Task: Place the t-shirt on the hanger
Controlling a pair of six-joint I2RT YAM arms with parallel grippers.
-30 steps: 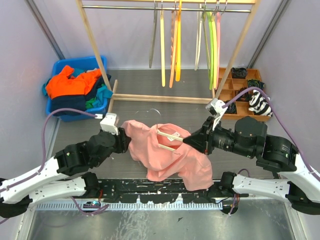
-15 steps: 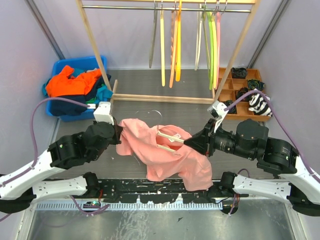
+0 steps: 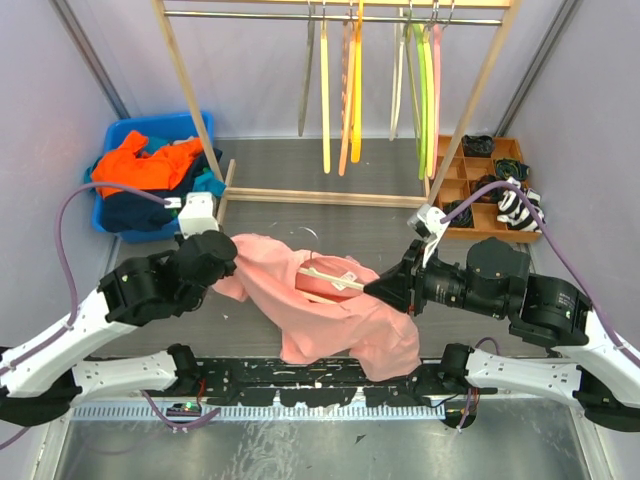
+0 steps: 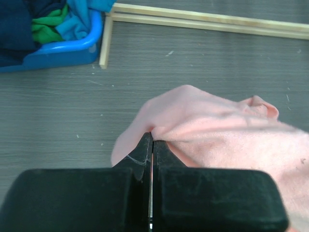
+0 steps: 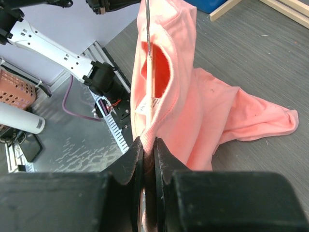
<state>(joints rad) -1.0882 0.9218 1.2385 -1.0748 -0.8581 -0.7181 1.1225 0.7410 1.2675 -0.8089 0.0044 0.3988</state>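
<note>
The salmon-pink t-shirt (image 3: 330, 310) hangs stretched between my two grippers above the grey table. The thin cream-white hanger (image 3: 335, 277) lies across the neck opening, its wire hook pointing to the back. My left gripper (image 3: 232, 265) is shut on the shirt's left edge; the left wrist view shows the fingertips (image 4: 152, 137) pinching a fold of the t-shirt (image 4: 227, 130). My right gripper (image 3: 372, 287) is shut at the right side of the collar. In the right wrist view the hanger (image 5: 152, 72) runs down inside the t-shirt (image 5: 203, 111) into my closed right gripper (image 5: 148, 142).
A blue bin (image 3: 120, 225) with orange and navy garments stands back left, also in the left wrist view (image 4: 63, 50). A wooden rack holds yellow, orange, green and pink hangers (image 3: 350, 90); its base bar (image 3: 320, 197) crosses the table. A wooden compartment tray (image 3: 490, 190) sits back right.
My left gripper has moved left and back with the shirt's edge, spreading the shirt wider over the hanger. The right gripper has stayed almost still.
</note>
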